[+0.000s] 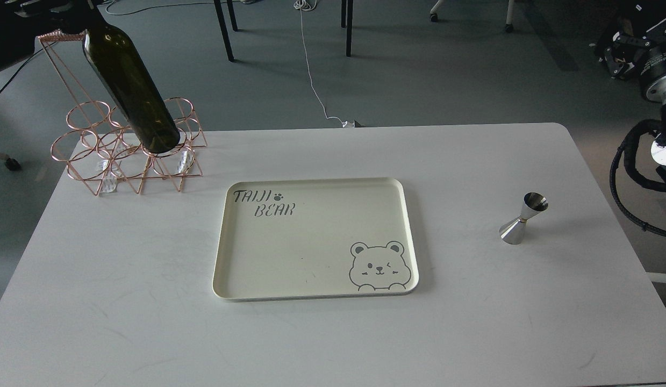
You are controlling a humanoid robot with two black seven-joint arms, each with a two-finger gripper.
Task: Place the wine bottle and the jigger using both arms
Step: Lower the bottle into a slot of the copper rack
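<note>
The white tabletop (pixel 150 301) carries three groups of items. At centre lies a cream rectangular tray (pixel 316 183), flat, printed with "TAIJI BEAR" at its far left corner and a cartoon bear face at its near right corner. Nothing rests in it.

At the far left corner of the tabletop stands a rose-gold wire rack (pixel 96 161) made of rings and angled struts. The wine bottle (pixel 129 80) is tilted, base down and to the right, neck rising toward the upper left. Its base sits at or just over one of the rack's rings; whether it rests in the ring or hangs slightly above cannot be told. The neck end disappears into a dark mass at the top left corner, where the left arm (pixel 21 27) enters. The left pincer is lost in that dark area, so its fingers cannot be told apart and its state cannot be judged.

The jigger (pixel 522 219) stands on the tabletop to the right, well apart from the tray, leaning in view with its open cup toward the upper right. Nothing touches it.

The right arm (pixel 655 80) shows at the far right edge as black housings, a silver joint and looped black cable, beyond the tabletop's edge. Its pincer is partly visible at the top right corner.

A white cable (pixel 311 70) trails across the grey floor beyond the tabletop.
</note>
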